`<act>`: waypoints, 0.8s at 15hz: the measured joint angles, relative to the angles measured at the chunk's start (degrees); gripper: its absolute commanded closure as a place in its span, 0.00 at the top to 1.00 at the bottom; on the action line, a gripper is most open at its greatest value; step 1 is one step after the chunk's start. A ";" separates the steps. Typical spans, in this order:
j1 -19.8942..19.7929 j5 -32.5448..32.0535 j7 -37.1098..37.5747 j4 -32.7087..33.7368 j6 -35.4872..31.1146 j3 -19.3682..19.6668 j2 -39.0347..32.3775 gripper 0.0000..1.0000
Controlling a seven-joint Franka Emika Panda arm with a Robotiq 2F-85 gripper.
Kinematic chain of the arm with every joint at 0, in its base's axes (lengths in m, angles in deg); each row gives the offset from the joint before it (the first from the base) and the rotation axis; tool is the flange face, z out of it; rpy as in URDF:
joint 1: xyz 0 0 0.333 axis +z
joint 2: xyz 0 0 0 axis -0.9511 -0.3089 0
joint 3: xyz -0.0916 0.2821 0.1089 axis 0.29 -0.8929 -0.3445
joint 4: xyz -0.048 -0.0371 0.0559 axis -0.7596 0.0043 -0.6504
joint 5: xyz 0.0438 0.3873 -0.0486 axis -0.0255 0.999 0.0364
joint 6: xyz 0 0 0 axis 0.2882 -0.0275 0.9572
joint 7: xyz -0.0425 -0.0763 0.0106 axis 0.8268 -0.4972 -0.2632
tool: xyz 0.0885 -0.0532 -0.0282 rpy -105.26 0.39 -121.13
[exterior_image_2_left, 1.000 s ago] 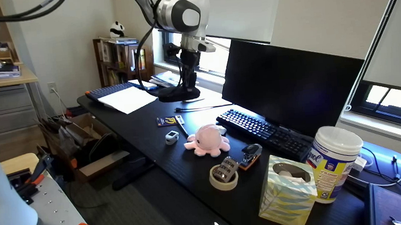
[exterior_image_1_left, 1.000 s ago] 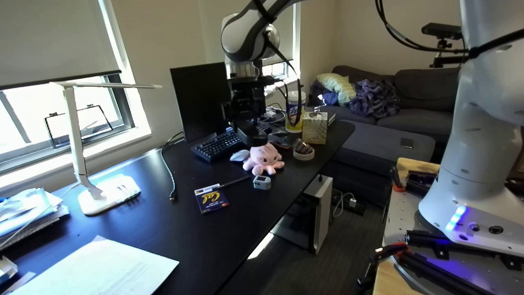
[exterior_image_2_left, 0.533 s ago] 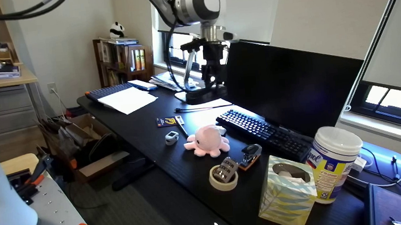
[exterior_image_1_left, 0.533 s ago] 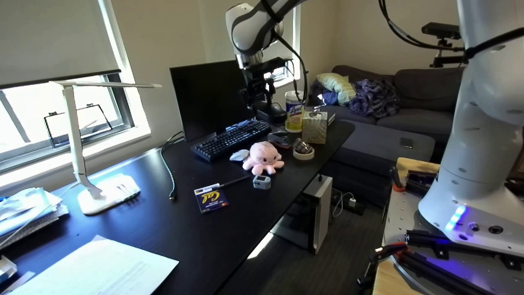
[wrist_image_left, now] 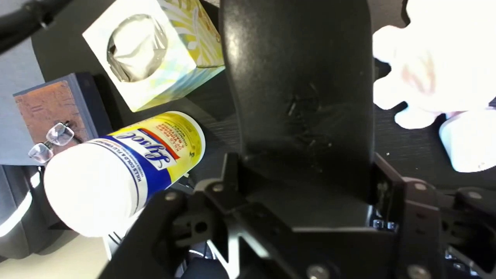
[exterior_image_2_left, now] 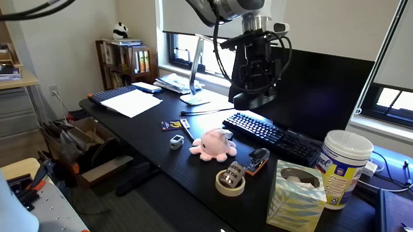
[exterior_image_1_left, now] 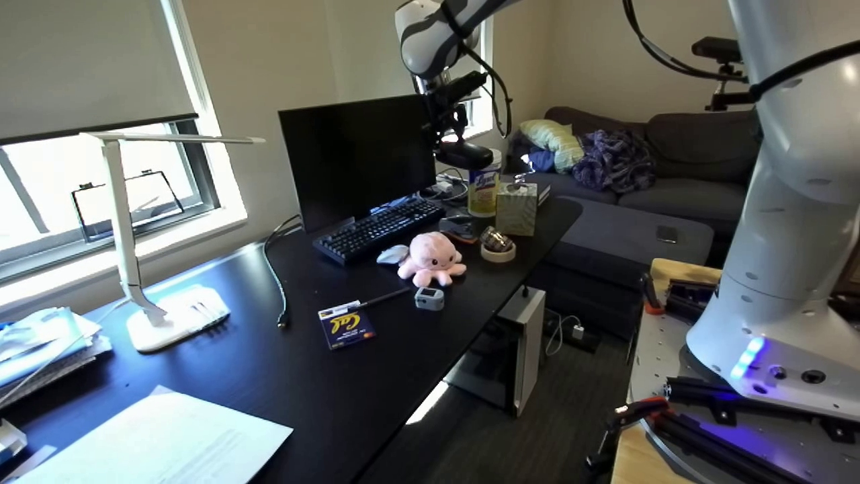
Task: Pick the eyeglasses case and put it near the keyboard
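Note:
The black eyeglasses case (wrist_image_left: 300, 85) lies between the two fingers of my gripper (wrist_image_left: 307, 174) in the wrist view, with a finger against each side. My gripper is shut on it. In both exterior views the case (exterior_image_1_left: 463, 154) (exterior_image_2_left: 253, 100) hangs in the air below the gripper (exterior_image_1_left: 451, 128) (exterior_image_2_left: 260, 75), above the desk and in front of the monitor. The black keyboard (exterior_image_1_left: 379, 230) (exterior_image_2_left: 271, 135) lies on the desk at the monitor's foot. In the wrist view only a few of its keys (wrist_image_left: 383, 224) show beside the right finger.
The black monitor (exterior_image_2_left: 308, 88) stands behind the keyboard. A pink plush toy (exterior_image_2_left: 214, 145), a stapler (exterior_image_2_left: 258, 160), a tape roll (exterior_image_2_left: 231, 189), a tissue box (exterior_image_2_left: 296, 201) and a wipes canister (exterior_image_2_left: 342, 171) stand in front. A small oximeter (exterior_image_1_left: 430, 299) and a blue card (exterior_image_1_left: 347, 329) lie nearby.
My gripper, with the case held in it, has moved right in both exterior views, toward the tissue-box end of the desk. It has risen in the view with the lamp. Desk items have not moved.

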 measured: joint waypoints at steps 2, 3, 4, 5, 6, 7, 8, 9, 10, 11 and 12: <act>0.30 -0.02 0.06 -0.01 0.00 -0.33 -0.15 0.53; 0.22 -0.02 0.03 0.04 -0.04 -0.30 -0.43 0.53; -0.01 -0.09 0.02 0.14 -0.53 -0.16 -1.00 0.53; -0.49 -0.09 -0.06 0.38 -0.98 0.01 -1.93 0.53; -1.16 -0.09 -0.11 0.74 -1.34 0.15 -3.23 0.53; -2.04 -0.09 -0.13 1.22 -2.00 0.21 -4.86 0.53; -2.93 0.00 -0.13 1.81 -2.86 0.24 -6.60 0.53; -3.82 0.16 -0.13 2.62 -3.72 0.26 -8.47 0.53; -4.66 0.37 -0.13 3.57 -4.58 0.26 -10.30 0.53; -5.48 0.70 -0.31 4.66 -5.39 0.21 -12.13 0.53; -6.22 1.02 -0.81 5.95 -5.95 0.12 -13.87 0.53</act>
